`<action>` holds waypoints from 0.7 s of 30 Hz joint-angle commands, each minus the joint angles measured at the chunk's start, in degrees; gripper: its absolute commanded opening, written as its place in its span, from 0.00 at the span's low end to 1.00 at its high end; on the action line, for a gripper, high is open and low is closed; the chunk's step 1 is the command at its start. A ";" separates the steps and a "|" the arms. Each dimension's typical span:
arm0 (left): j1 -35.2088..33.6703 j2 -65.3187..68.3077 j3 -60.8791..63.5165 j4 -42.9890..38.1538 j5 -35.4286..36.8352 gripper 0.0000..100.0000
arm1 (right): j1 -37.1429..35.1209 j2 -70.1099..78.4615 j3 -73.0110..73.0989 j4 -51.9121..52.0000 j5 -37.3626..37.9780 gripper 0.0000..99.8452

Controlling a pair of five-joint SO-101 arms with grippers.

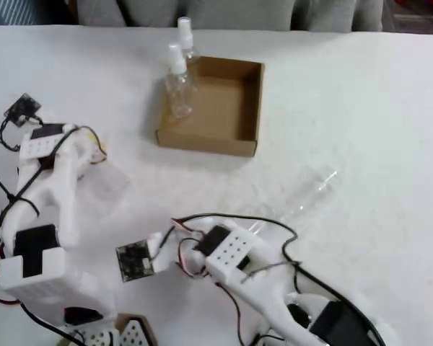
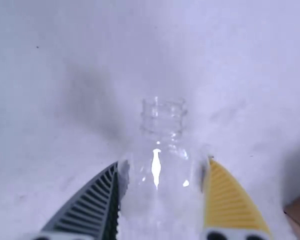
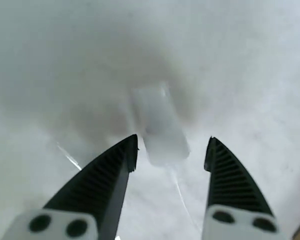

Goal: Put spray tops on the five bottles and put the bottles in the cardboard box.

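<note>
1. Left wrist view: the left pincer (image 2: 163,167) grasps an uncapped bottle (image 2: 162,120), with the neck projecting beyond its tips.
2. The right pincer (image 3: 172,144) is released; the spray top (image 3: 157,125) lies on the bench (image 3: 40,50) just ahead, between its tips.
3. Centre both tips on the top before clenching; a skewed grip would likely misalign at the neck.

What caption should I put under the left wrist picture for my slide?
Left gripper holds a clear uncapped bottle, white table behind.
</note>
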 commanded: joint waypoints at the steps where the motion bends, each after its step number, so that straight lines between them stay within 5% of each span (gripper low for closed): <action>1: 0.75 -0.13 -3.08 0.53 0.09 0.03 | 0.75 1.01 -1.76 0.48 0.79 0.19; 5: 0.75 -0.13 -3.08 0.53 0.09 0.03 | 0.75 2.15 -1.76 0.13 0.79 0.18; 10: 0.75 -0.13 -3.08 0.62 0.09 0.03 | 0.75 2.86 -1.76 0.04 0.79 0.01; 16: 0.66 -0.13 -3.08 0.62 0.09 0.03 | 0.92 2.42 -2.29 0.48 0.35 0.03; 21: 0.57 -0.13 -3.08 0.62 0.09 0.03 | 5.93 -4.35 -6.68 4.09 -14.15 0.02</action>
